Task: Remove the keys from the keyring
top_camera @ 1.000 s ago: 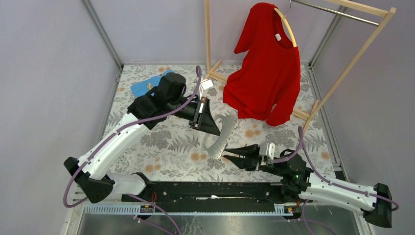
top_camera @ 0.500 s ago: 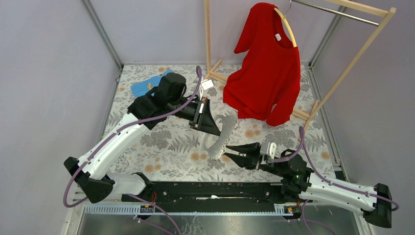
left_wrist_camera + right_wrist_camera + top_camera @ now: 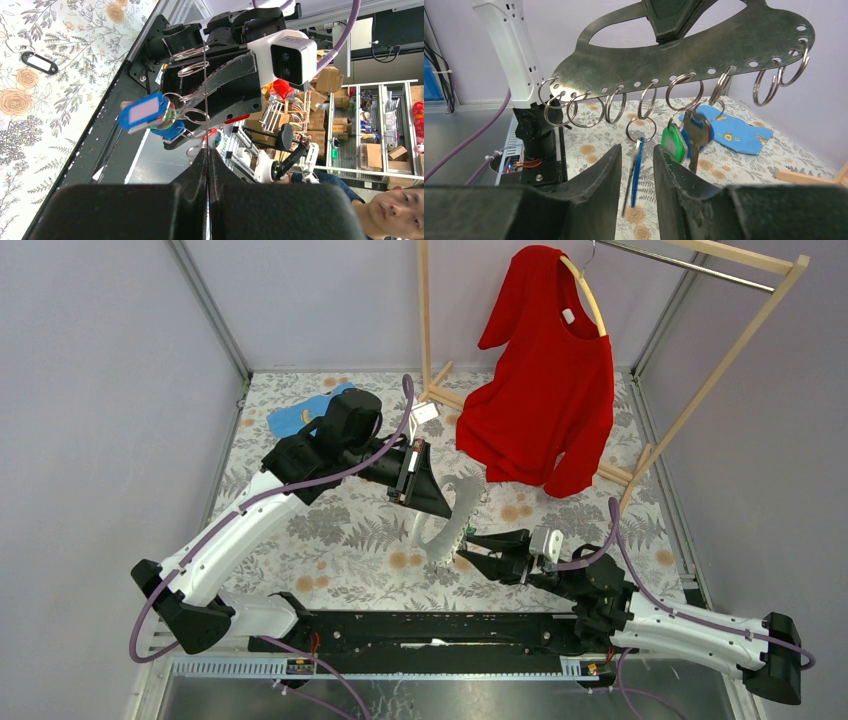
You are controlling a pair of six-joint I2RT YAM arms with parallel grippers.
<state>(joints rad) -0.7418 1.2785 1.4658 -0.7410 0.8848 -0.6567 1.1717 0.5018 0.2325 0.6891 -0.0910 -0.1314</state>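
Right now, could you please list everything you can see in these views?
plate: one, grey, in left gripper
rings: about ten, silver, hanging from plate's holes
blue tags: two, on rings, one inside right gripper
green tag: one, on a ring
key: one, dark, beside green tag
black tag: one, on table
shirt: one, red, on rack
rack: one, wooden, far edge
cloth: one, blue, far left
table: one, floral
left gripper: shut on plate
right gripper: open

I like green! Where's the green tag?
In the right wrist view, the green tag hangs under the metal plate, a little right of centre, with a key right beside it.
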